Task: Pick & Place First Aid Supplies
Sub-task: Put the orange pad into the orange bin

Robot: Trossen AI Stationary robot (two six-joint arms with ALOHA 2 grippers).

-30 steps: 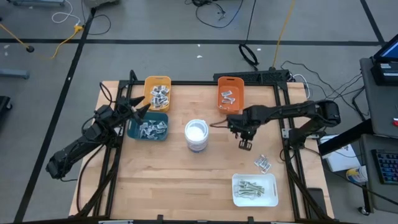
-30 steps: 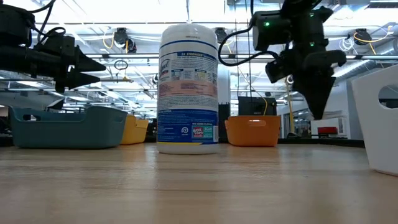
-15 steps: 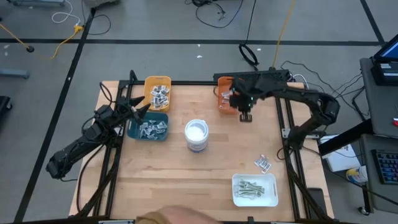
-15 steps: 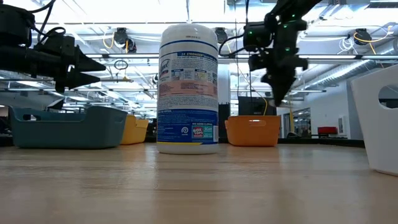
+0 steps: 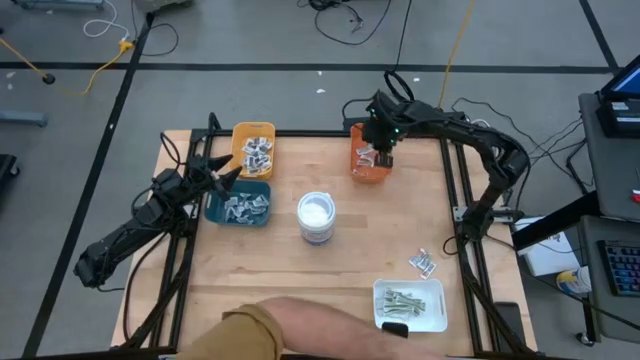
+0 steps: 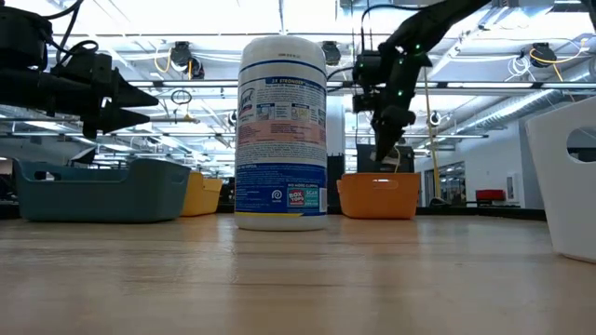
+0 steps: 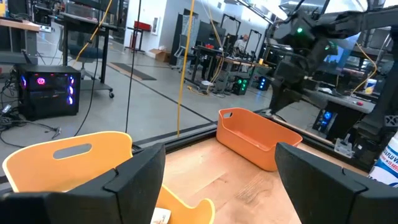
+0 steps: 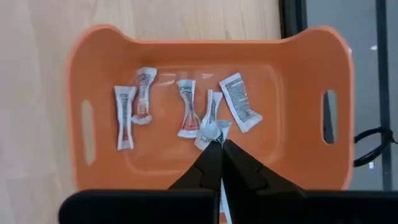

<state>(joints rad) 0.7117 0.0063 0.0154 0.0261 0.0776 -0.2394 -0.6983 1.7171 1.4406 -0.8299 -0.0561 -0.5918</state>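
Note:
My right gripper [image 5: 383, 158] hangs over the orange bin [image 5: 367, 168] at the table's far side, pointing down and shut on a small white sachet [image 8: 210, 130]. Several white-and-red sachets [image 8: 186, 115] lie flat on the bin's floor. A few loose packets [image 5: 422, 263] lie on the wood at the near right. My left gripper [image 5: 236, 173] stands open and level above the table's left side, between the yellow bin [image 5: 253, 148] and the teal bin [image 5: 239, 204], with nothing between its fingers [image 7: 134, 180]. My right gripper pinches the small white sachet between its two fingertips [image 8: 231, 155], coming from above and pointing steeply down. The crumpled end of the sachet [image 8: 214, 129] sticks out past the tips. It hangs clear above the orange bin's floor.
A tall wipes canister [image 5: 316, 216] stands at the table's middle. A white tray [image 5: 436, 320] holding packets sits at the near right corner. A person's sleeved arm [image 5: 300, 330] reaches in over the near edge toward that tray. Yellow and teal bins hold packets.
My right gripper, still shut on the sachet, has swung from the table's middle right toward the far edge, rising and rolling, and now hangs over the orange bin. A person's arm has come in over the near edge toward the white tray.

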